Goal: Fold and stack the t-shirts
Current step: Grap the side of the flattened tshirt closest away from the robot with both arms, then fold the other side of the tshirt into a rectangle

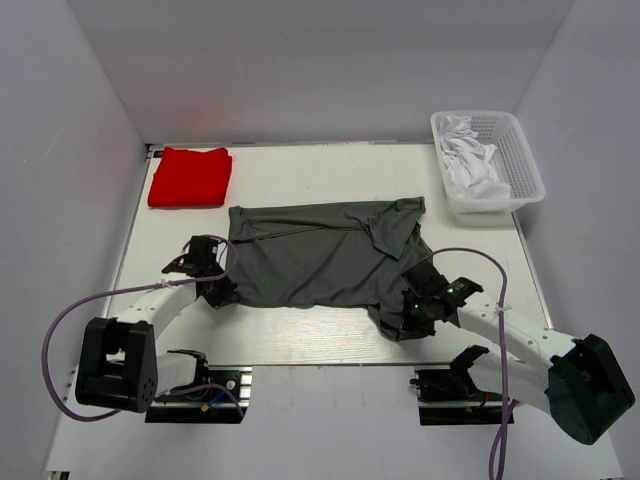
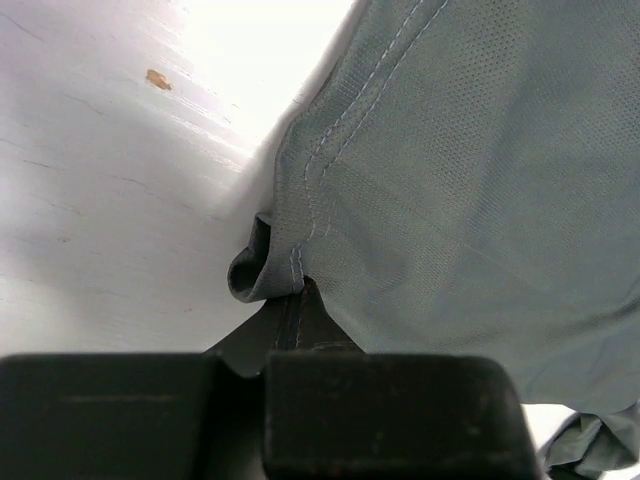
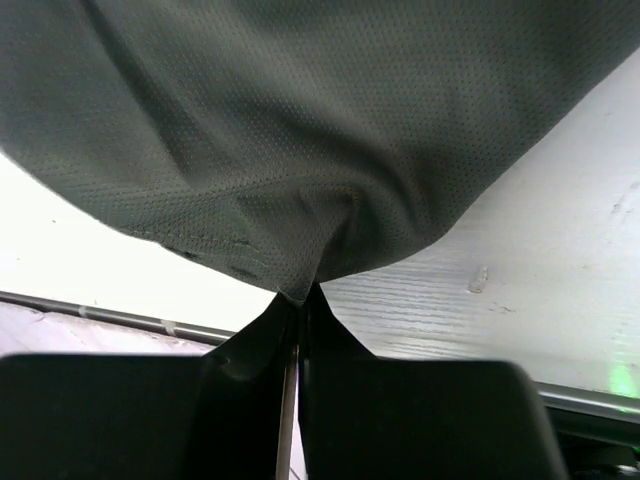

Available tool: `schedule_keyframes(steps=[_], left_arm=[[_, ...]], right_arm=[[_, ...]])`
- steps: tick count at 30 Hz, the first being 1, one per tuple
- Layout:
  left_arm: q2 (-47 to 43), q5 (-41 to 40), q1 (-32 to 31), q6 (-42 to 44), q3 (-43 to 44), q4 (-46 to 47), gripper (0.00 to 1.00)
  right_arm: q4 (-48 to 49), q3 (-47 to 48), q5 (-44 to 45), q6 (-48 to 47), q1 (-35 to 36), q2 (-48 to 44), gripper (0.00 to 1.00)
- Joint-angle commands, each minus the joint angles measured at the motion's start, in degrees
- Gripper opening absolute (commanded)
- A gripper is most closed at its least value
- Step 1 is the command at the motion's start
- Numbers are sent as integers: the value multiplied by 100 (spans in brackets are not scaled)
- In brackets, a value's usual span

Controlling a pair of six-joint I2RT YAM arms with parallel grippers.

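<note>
Left hand point(image 1: 218, 290) clamped tight on grey t-shirt point(image 1: 320, 255), near-left corner; right hand point(image 1: 408, 318) pinching near-right corner.

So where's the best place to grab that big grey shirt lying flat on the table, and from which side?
By the two corners of its near edge, coming from the near side. The grey t-shirt lies spread flat, so those corners are thin folds jaws can pinch. The left gripper and right gripper are each shut on one.

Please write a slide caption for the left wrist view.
Left claw shut on a corner of the grey t-shirt, white table beside it.
</note>
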Motion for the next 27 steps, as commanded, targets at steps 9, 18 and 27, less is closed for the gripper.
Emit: schedule_keyframes(steps=[9,18,27], left_arm=[[-244,-100,28,220,694,77,0],[1029,-373,28,273,2011,-230,0],[1840,-383,133,396,2979,-547,0]], right_arm=[[-141,1539,752,-842,-111,298,0],[-124,2892,1236,-1213,-875,1185,0],[-107,3948,1254,-1625,-1771,1889,0]])
